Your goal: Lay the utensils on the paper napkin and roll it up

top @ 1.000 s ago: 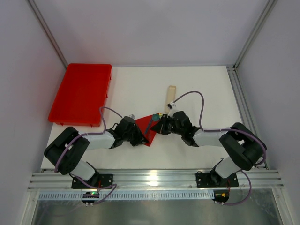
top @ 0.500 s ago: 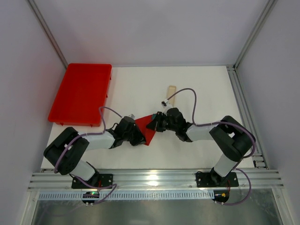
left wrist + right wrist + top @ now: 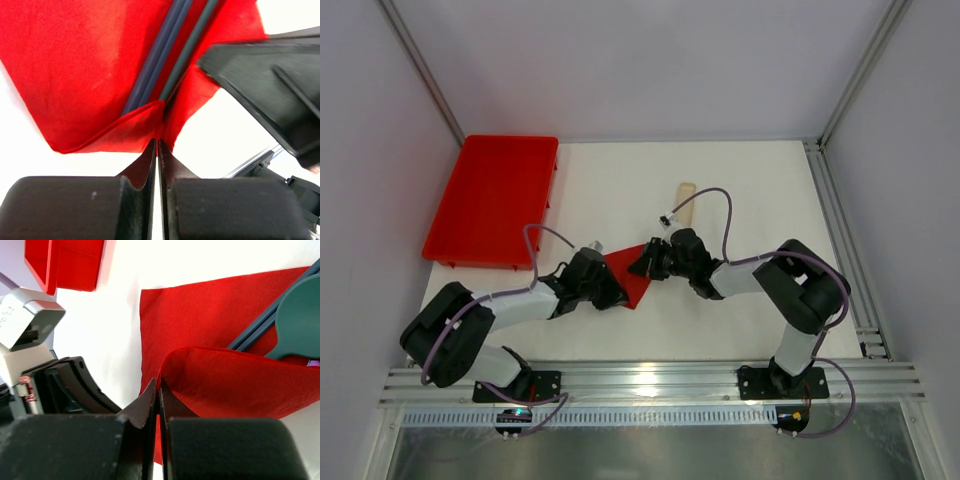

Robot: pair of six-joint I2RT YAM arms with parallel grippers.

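Note:
The red paper napkin (image 3: 630, 280) lies on the white table between my two grippers. The teal utensils (image 3: 170, 60) lie on it as thin dark stems; a spoon bowl (image 3: 300, 320) shows in the right wrist view. My left gripper (image 3: 158, 142) is shut on the napkin's near edge (image 3: 125, 132), which is lifted into a fold. My right gripper (image 3: 159, 385) is shut on the opposite edge and has folded that flap (image 3: 235, 382) over the utensils. In the top view the left gripper (image 3: 610, 290) and right gripper (image 3: 645, 265) nearly meet over the napkin.
A big red plastic tray (image 3: 492, 200) sits at the back left, also seen in the right wrist view (image 3: 65, 262). A pale beige strip (image 3: 682, 203) lies behind the right arm. The frame rail runs along the right table edge (image 3: 830, 210).
My right gripper has moved left across the napkin, drawing its edge over the utensils toward the left gripper. The napkin looks narrower. The left gripper has barely moved.

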